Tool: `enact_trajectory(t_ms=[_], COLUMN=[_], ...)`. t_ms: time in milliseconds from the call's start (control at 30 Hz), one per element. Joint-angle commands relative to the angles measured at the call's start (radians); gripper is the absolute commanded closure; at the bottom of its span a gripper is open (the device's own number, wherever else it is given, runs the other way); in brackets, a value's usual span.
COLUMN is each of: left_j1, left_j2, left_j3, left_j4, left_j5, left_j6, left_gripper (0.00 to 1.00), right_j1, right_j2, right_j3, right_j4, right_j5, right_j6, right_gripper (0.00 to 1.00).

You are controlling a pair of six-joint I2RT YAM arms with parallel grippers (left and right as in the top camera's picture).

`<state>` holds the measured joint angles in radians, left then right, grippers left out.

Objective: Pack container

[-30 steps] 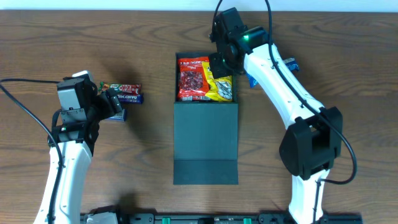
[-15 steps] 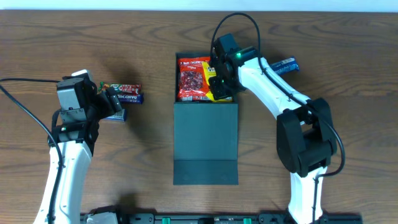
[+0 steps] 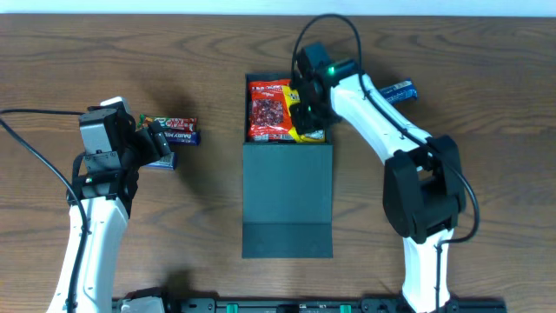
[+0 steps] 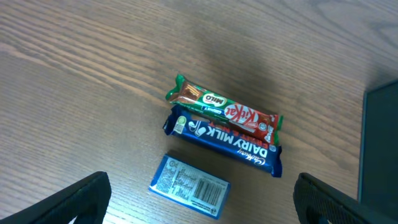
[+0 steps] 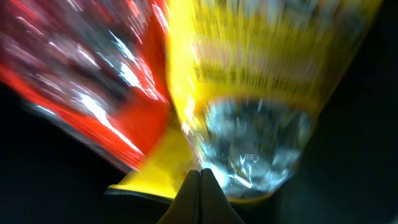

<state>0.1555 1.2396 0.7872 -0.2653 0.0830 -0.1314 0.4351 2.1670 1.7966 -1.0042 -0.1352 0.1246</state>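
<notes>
Your right gripper [image 5: 200, 173]: fingers closed tip to tip against the yellow packet [image 5: 261, 56], container [image 3: 287, 187] walls close around; left gripper [image 3: 161, 146]: fingers spread wide, snack bars [image 4: 224, 121] just ahead, open table [image 4: 74, 74] around.

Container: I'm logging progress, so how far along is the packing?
Done: red packet and yellow packet lie in the container. In hand: the right gripper, shut, is over the yellow packet; the left gripper hangs open above the bars and a blue pack. Left: those, plus a blue item at far right.
</notes>
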Motion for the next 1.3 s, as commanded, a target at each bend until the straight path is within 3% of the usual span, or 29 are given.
enact_trajectory(t_ms=[0,200,433,633,767,867,967,1133,1267], left_j1=[0.001,0.001,0.001,0.001,0.001,0.001,0.001,0.001,0.001], left_j2=[0.004,0.004,0.004,0.004,0.004,0.004,0.004,0.004,0.004], left_j3=[0.027,0.027,0.027,0.027,0.027,0.027,0.027,0.027,0.027], left_j4=[0.0,-0.001,-0.014,-0.014,-0.014,-0.015,-0.014,-0.014,-0.014], left_j5=[0.042,0.05,0.049,0.049,0.048,0.048,0.048,0.049,0.048], left_j6=[-0.003,-0.004,-0.004,-0.003,-0.003,-0.003,-0.003,-0.003,-0.003], left_gripper=[0.05,0.05,0.05,0.05,0.05,0.05,0.05,0.05,0.05], right_j1=[0.002,-0.085,-0.288,-0.333,-0.354,-0.356,-0.355,-0.35,-0.349], right_j2=[-0.091,-0.186,-0.141,-0.097,-0.064,-0.059,-0.059,-0.059,-0.053], right_j3=[0.102,0.118,0.116,0.116,0.116,0.116,0.116,0.116,0.116], right_j4=[-0.001,0.042,-0.086,-0.089,-0.063,-0.027,-0.031,0.014,0.035], right_j5=[0.027,0.148,0.146,0.126,0.026,-0.006,-0.058,-0.069,0.033], right_j6=[-0.006,0.071,0.634,0.909,0.952,0.953,0.952,0.954,1.089], right_gripper=[0.99,0.99,0.98,0.98,0.98,0.88,0.98,0.98,0.98])
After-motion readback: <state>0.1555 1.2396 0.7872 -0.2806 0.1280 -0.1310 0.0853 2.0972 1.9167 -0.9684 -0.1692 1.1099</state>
